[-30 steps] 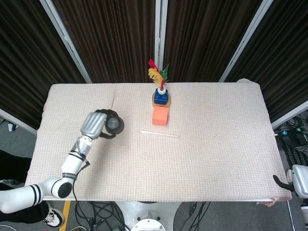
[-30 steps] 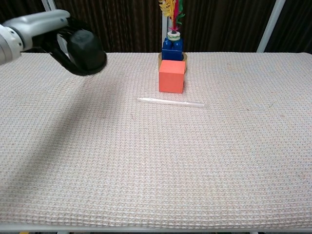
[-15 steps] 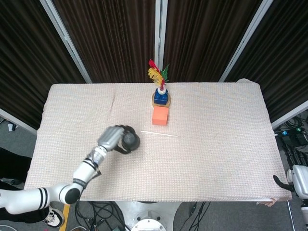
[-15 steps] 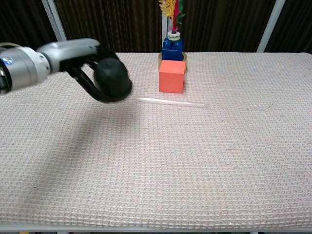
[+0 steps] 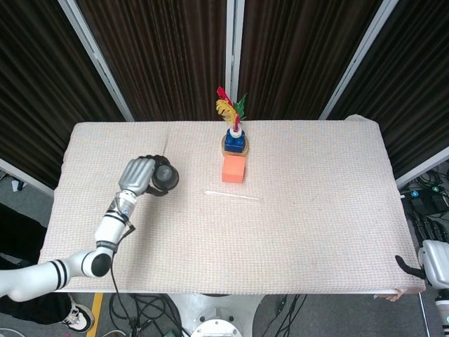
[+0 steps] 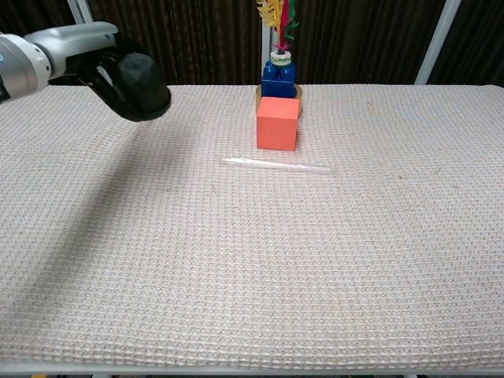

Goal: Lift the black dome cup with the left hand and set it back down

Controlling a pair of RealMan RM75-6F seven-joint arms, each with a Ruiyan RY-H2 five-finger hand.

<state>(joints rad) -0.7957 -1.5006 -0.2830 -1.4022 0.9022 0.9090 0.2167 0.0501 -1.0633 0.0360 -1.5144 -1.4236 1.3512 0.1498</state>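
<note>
— Where's the cup?
— The black dome cup (image 6: pixel 140 85) sits inside the left hand (image 5: pixel 137 177), fingers wrapped round it, up off the table (image 5: pixel 309 210) (dome pointing up).
— And the right hand (image 5: pixel 418 268)?
— Well away at the table's near right corner; I can't tell its state.
— Any writing?
— None readable.

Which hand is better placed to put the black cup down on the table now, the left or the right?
Left. The left hand already holds the black dome cup above the table. The right hand hangs past the table's right edge.
</note>
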